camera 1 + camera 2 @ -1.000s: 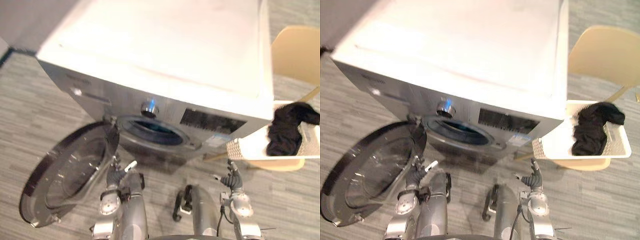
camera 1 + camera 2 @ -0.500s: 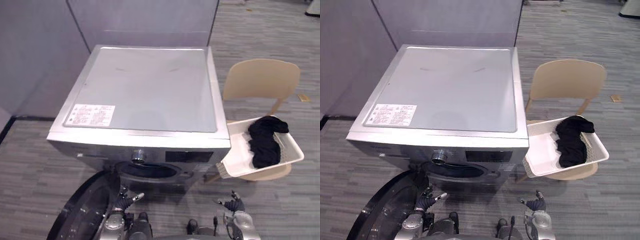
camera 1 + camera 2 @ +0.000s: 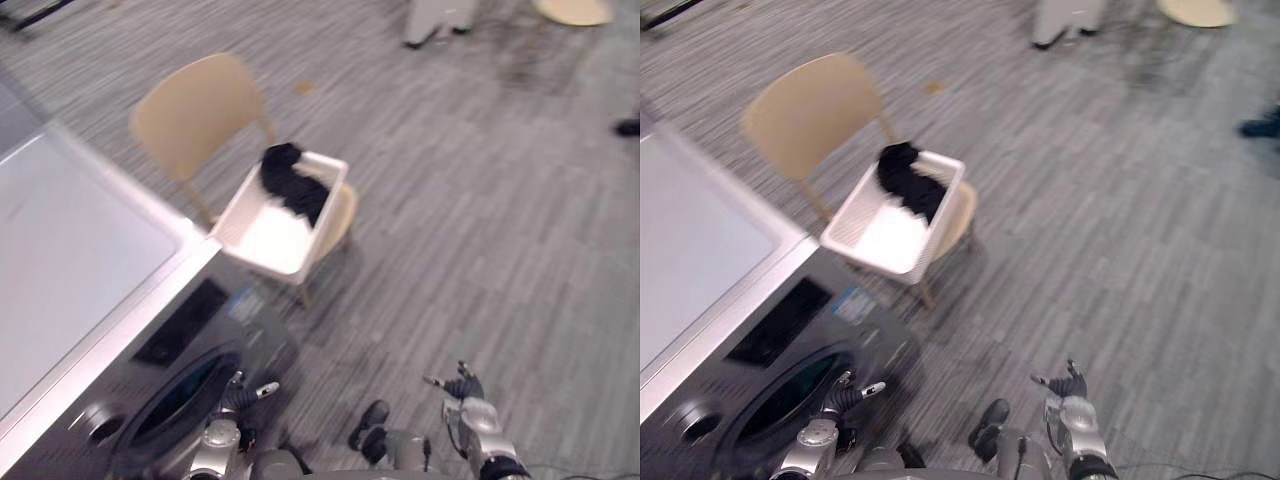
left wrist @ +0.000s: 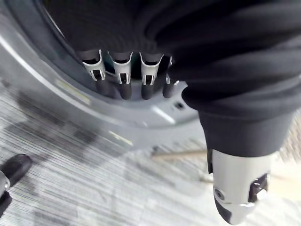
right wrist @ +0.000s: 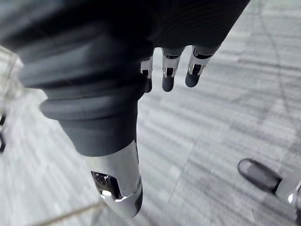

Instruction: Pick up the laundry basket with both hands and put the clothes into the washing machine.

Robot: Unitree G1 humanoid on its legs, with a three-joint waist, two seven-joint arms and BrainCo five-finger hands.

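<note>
Holds left hand (image 3: 240, 398) low before the round door opening of the washing machine (image 3: 70, 260), fingers loose and fairly straight, grasping nothing; holds right hand (image 3: 462, 388) over the grey floor (image 3: 480, 220), fingers likewise relaxed and empty; leaves the white laundry basket (image 3: 270, 232) on the seat of the beige chair (image 3: 195, 110) just beside the machine, black clothes (image 3: 292, 185) heaped at its far end, well apart from both hands.

Eye views look down on washing machine (image 3: 60, 260) and laundry basket (image 3: 268, 238); wrist views sit close behind fingers (image 4: 122, 80).
</note>
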